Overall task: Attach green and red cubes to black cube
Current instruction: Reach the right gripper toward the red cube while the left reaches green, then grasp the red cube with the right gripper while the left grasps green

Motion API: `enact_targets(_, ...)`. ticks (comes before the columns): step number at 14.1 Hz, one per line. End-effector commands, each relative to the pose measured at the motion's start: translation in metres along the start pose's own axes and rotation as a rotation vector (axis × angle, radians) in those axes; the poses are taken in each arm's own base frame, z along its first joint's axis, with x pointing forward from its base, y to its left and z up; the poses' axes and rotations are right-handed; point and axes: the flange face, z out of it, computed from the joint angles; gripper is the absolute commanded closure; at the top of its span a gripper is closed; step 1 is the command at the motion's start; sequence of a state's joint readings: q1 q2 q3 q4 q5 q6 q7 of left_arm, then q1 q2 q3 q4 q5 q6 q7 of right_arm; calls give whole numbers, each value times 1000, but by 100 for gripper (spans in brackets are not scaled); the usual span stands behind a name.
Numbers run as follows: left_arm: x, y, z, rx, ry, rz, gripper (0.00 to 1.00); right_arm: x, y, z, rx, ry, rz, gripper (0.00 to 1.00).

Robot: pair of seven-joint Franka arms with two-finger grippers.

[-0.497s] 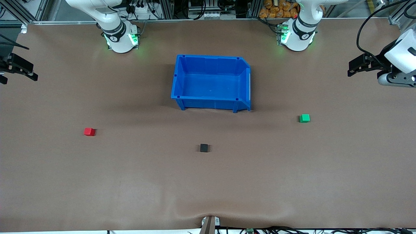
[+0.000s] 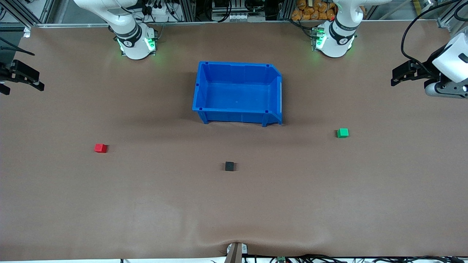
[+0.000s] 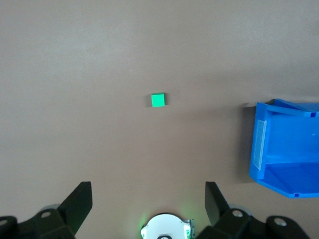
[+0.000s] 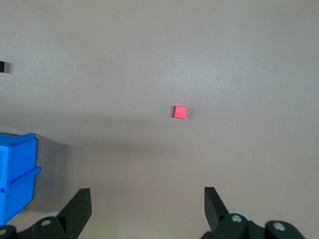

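Resting apart on matte brown table (image 2: pixel 146 204), red cube (image 2: pixel 100 148), green cube (image 2: pixel 342 133), black cube (image 2: pixel 229 166), both grippers' jaws wide, empty.

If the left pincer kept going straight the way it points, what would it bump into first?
Probably just the bare table. The open left pincer points down at it, and the green cube seems slightly off its line.

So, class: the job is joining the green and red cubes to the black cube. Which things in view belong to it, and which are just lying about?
Belong to the job:
- green cube
- red cube
- black cube
- left gripper, open, up at its end of the table
- right gripper, open, up at its end

Just lying about:
- blue bin
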State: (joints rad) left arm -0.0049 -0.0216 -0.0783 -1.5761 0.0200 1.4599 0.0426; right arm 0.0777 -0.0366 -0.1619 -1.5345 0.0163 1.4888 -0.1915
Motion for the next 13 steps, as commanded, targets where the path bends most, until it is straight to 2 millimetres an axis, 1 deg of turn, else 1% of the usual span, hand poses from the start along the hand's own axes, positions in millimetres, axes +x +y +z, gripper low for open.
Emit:
enact_targets(1, 16, 7, 11, 24, -33, 5, 0, 2, 5, -5, -9, 5, 17, 0)
enact_targets(3, 19, 7, 23, 23, -56, 12, 0, 11, 13, 5, -18, -14, 23, 0)
enact_targets(4, 19, 3, 25, 23, -59, 18, 0, 13, 15, 6, -19, -14, 23, 0)
enact_targets(5, 20, 1, 29, 21, -58, 16, 0, 19, 19, 18, -25, -35, 39, 0)
enact_targets(6, 24, 2, 38, 21, -56, 19, 0, 26, 24, 32, -27, -58, 45, 0)
enact_targets(8, 32, 5, 72, 25, -44, 26, 0, 48, 48, 90, -1, -156, 90, 0)
enact_targets(9, 35, 6, 92, 43, -41, 34, 0, 54, 56, 108, 2, -180, 101, 0)
enact_targets(11, 39, 7, 136, 53, -29, 43, 0, 76, 83, 181, 7, -258, 137, 0)
enact_targets(12, 41, 7, 155, 52, -20, 38, 0, 83, 92, 215, 22, -291, 153, 0)
enact_targets(13, 45, 8, 178, 49, -21, 33, 0, 90, 94, 253, 47, -329, 161, 0)
